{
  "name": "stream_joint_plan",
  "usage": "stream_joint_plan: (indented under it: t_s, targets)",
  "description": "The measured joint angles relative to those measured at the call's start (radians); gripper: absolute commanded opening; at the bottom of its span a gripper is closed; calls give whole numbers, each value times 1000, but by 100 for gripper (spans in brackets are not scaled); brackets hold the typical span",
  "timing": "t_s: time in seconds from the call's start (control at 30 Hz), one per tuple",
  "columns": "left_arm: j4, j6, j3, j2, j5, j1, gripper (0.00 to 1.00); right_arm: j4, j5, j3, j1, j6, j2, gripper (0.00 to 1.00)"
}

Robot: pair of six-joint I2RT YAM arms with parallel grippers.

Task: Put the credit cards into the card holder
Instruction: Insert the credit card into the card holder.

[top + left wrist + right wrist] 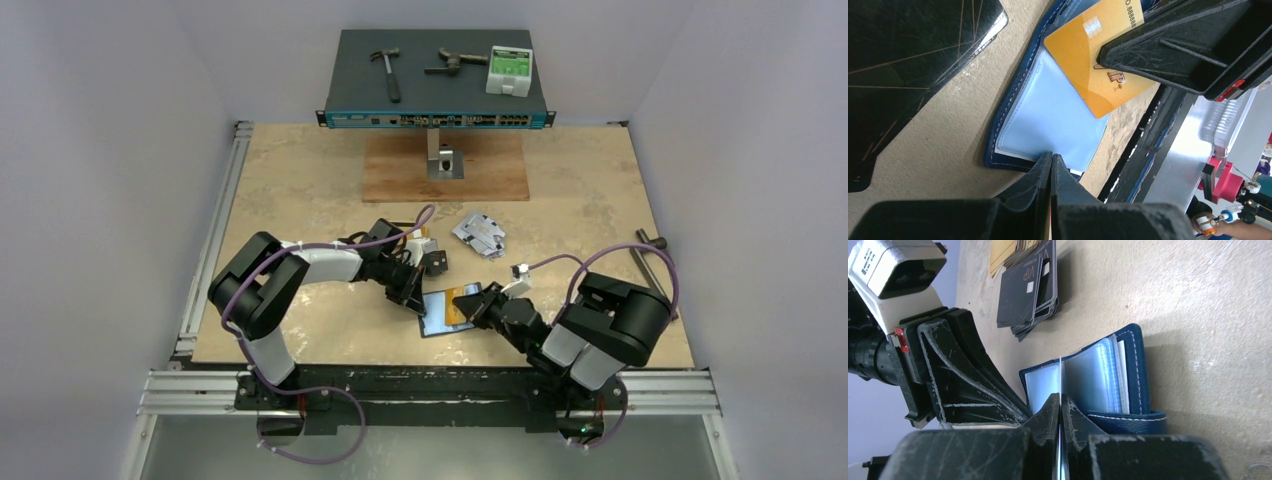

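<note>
Navy-blue folding card holder (436, 320) lies open, near-centre on beige table (300, 200). Right gripper (1060, 401) is clamped on gold-yellow plastic card (1088, 65). Left gripper (1051, 161) is closed, tips at the holder's edge. Best to keep the holder pinned and feed the card in flat along clear sleeves (1048, 115). Pocket mouth hidden; can't tell if left pinches a sleeve.

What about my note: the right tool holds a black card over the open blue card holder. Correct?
Not black. The left wrist view shows that the right tool holds a gold card over the open blue card holder.
</note>
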Motion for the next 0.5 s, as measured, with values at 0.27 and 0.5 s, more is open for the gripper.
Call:
stream_joint_plan:
  t_s: [0.27,0.5]
  targets:
    - [0,0,0,0,0,0,0,-8,-47,1,0,5,-12,0]
    - [0,7,0,0,0,0,0,-219,-55,11,5,-14,-176,0]
